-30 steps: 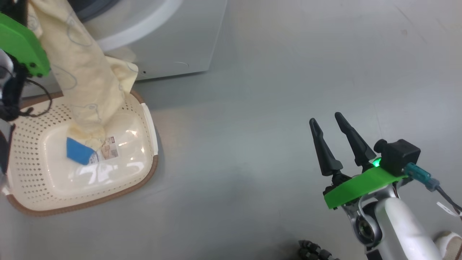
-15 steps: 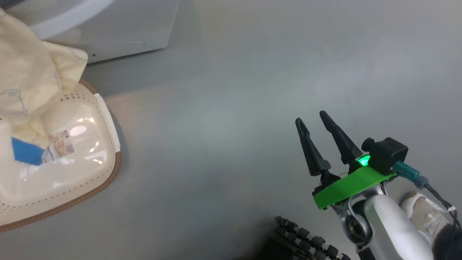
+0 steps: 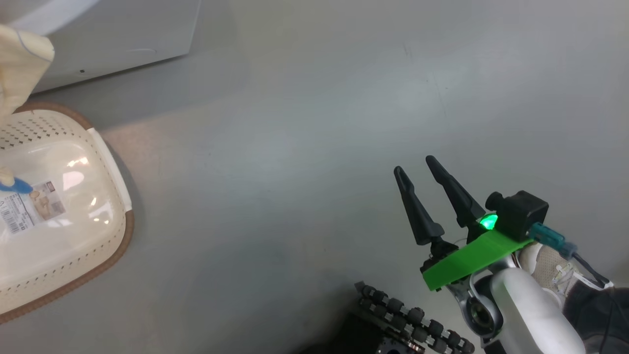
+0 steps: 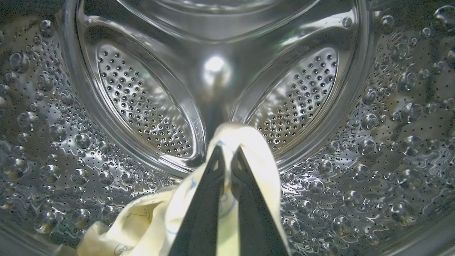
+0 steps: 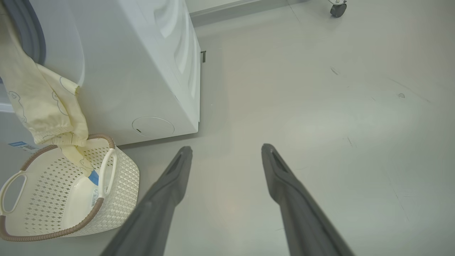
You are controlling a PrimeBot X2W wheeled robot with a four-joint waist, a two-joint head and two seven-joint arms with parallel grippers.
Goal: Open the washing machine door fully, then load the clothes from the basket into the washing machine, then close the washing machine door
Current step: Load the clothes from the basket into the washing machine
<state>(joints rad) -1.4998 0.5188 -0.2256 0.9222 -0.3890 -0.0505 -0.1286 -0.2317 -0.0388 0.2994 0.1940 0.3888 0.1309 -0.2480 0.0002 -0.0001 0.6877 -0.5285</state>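
One garment (image 4: 256, 149) in play, and the left gripper (image 4: 228, 152) has it: fingers clamped tight on a fold of pale-yellow cloth, deep inside the drum (image 4: 142, 106), centre of the left wrist view. Only the front end is in, mind. In the right wrist view the rest hangs out of the machine (image 5: 149, 71) at the upper left and runs down into the basket (image 5: 121, 185) at the lower left. Its blue cuff (image 5: 93, 176) sits low inside, resting on the basket floor or just clear of it, hard to say from here. The right gripper (image 3: 414, 164) hangs over bare floor (image 3: 295, 123) at the lower right of the head view, fingers spread wide, holding nothing.

So the step is feeding this piece in, and the trick is the tail. Letting go now would likely see the hanging weight drag the cloth back out over the lip. Better to carry the grip further towards the back of the drum, low, so the cloth piles on the bottom, and only then release. If the tail won't follow, the idle right gripper is the one to take it near the cuff and push it through the mouth. Nothing should lie across the gasket (image 5: 35, 35) before closing up.
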